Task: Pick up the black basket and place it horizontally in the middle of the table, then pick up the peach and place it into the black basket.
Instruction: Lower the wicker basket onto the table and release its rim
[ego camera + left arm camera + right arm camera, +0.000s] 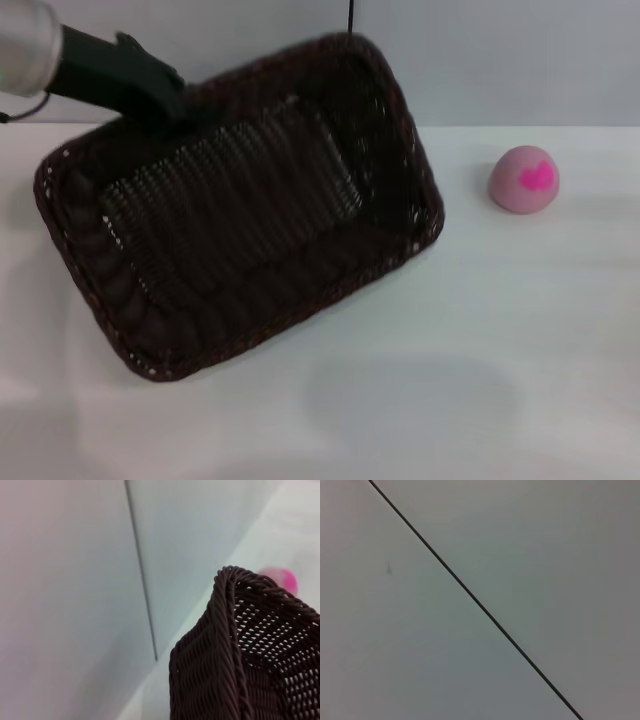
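Note:
The black basket (230, 200) fills the left and middle of the head view, skewed on a diagonal, with its far side tipped up above the white table (450, 390). My left gripper (178, 108) reaches in from the far left and holds the basket's far rim. The left wrist view shows that rim and woven wall (210, 670) close up. The peach (523, 179), pale pink with a magenta blotch, sits on the table to the right of the basket, apart from it. It also shows beyond the rim in the left wrist view (281, 577). My right gripper is out of view.
A pale wall (500, 50) stands behind the table, with a thin dark vertical seam (142, 580). The right wrist view shows only this wall and a dark seam line (480, 605). Bare white tabletop lies in front of the basket and to its right.

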Controlling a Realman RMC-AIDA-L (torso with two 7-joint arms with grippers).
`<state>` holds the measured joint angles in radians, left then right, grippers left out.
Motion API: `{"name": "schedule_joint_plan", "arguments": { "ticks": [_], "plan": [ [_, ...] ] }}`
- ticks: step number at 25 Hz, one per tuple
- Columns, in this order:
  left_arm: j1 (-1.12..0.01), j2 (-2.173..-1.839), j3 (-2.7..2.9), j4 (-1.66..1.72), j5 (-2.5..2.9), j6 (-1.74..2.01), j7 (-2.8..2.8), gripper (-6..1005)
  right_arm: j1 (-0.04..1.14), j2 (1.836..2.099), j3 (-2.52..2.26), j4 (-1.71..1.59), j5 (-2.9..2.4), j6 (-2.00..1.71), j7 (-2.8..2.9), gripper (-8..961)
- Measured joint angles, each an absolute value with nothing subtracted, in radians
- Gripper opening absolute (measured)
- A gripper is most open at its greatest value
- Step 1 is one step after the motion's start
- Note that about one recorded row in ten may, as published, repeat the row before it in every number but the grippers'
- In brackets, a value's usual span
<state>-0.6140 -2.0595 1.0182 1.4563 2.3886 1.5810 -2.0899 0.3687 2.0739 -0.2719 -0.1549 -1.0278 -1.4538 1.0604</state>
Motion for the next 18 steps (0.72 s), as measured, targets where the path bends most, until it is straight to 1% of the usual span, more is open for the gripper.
{"name": "schedule_joint_plan", "arguments": {
  "ticks": [6, 8, 12, 13, 14, 15, 16, 18],
  "plan": [
    [-0.605, -2.057, 0.905, 1.46, 2.295, 1.597, -2.024, 184, 0.372, 2.074, -0.254, -0.155, -1.028, -1.454, 1.064, 555],
    [-0.607, -2.045, 0.829, 1.449, 2.211, 1.648, -1.949, 184, 0.373, 2.074, -0.251, -0.155, -1.028, -1.454, 1.065, 555],
    [-0.609, -2.04, 0.819, 1.446, 2.195, 1.661, -1.934, 184, 0.373, 2.074, -0.25, -0.155, -1.028, -1.454, 1.066, 556],
    [-0.625, -1.998, 0.81, 1.411, 2.126, 1.746, -1.869, 184, 0.373, 2.074, -0.25, -0.155, -1.028, -1.454, 1.066, 556],
    [-0.642, -1.983, 0.82, 1.397, 2.119, 1.784, -1.853, 184, 0.373, 2.074, -0.25, -0.155, -1.028, -1.454, 1.066, 556],
    [-0.642, -1.983, 0.82, 1.397, 2.119, 1.784, -1.853, 184, 0.373, 2.074, -0.249, -0.155, -1.028, -1.454, 1.066, 556],
    [-0.66, -1.973, 0.831, 1.387, 2.119, 1.823, -1.836, 184, 0.373, 2.074, -0.249, -0.155, -1.028, -1.454, 1.066, 556],
    [-0.66, -1.973, 0.831, 1.387, 2.119, 1.823, -1.836, 184, 0.373, 2.075, -0.248, -0.151, -1.028, -1.454, 1.066, 556]
  ]
}}
